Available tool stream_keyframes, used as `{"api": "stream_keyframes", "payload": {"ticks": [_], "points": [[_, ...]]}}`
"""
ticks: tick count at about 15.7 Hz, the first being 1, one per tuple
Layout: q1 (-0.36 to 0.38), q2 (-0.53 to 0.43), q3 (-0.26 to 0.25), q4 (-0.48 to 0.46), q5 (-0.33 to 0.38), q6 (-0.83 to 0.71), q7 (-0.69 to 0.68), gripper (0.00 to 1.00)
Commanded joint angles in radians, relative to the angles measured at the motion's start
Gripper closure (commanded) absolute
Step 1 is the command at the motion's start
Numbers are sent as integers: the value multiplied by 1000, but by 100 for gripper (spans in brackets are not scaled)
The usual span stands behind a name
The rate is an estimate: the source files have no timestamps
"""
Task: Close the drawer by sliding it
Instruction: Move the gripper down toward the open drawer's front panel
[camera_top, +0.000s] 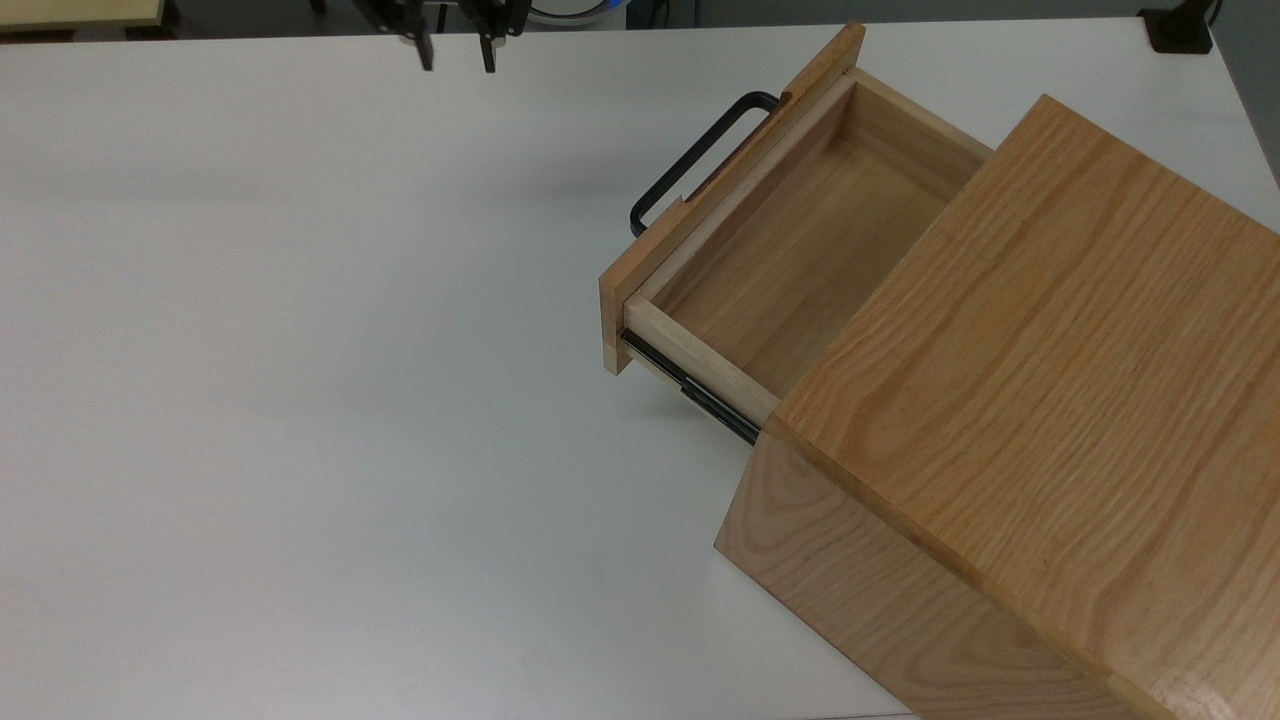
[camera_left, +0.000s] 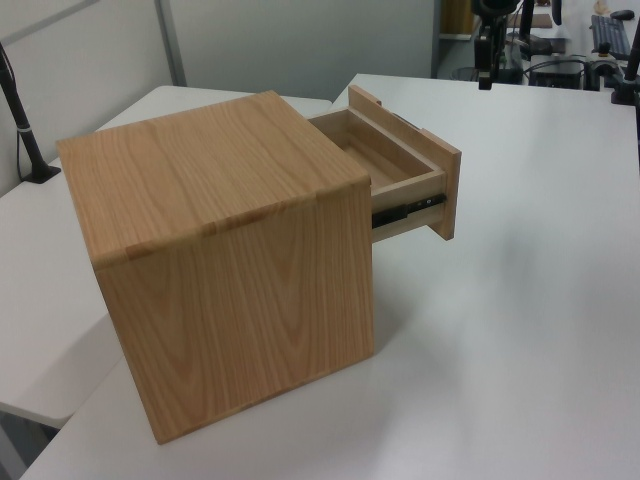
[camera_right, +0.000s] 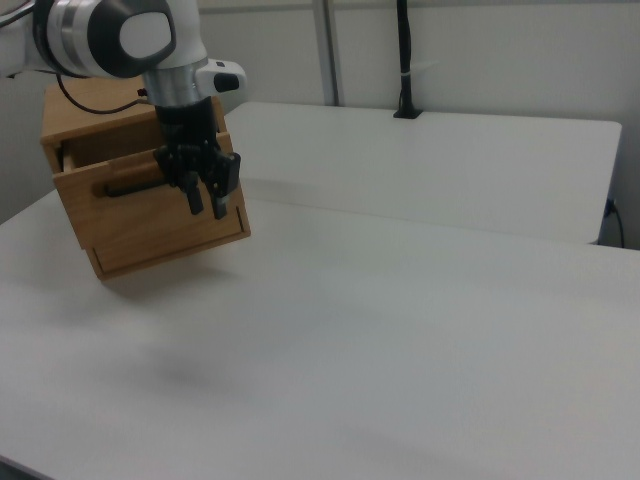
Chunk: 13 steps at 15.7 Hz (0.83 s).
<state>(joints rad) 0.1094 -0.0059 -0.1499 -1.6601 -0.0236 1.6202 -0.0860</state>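
The drawer (camera_top: 790, 255) stands pulled well out of its oak-grain cabinet (camera_top: 1040, 420), which sits on the white bench (camera_top: 300, 400) at the top view's right. Its flat front panel (camera_top: 725, 195) faces the top view's upper left, and the thin black U-shaped handle (camera_top: 695, 160) juts from it. A black side rail (camera_top: 690, 388) shows beneath the near drawer wall. The drawer's inside is bare wood. The end effector (camera_top: 458, 52) hangs above the bench's far edge in the top view, well apart from the handle, its two black fingers parted by a modest gap and holding nothing. In the right view the end effector (camera_right: 208, 200) points downward in front of the drawer.
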Motion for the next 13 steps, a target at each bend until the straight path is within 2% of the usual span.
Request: {"api": "stream_keyframes", "payload": {"ticks": [1, 3, 5, 7, 10, 13], "points": [[182, 12, -126, 0, 4, -36, -190, 94], [225, 17, -126, 0, -9, -57, -321, 99], [262, 20, -123, 0, -41, -69, -502, 99], [288, 29, -122, 2, -52, -74, -604, 100], [314, 53, -117, 11, -48, -57, -598, 100], [325, 102, -106, 23, -41, 35, -496, 100]]}}
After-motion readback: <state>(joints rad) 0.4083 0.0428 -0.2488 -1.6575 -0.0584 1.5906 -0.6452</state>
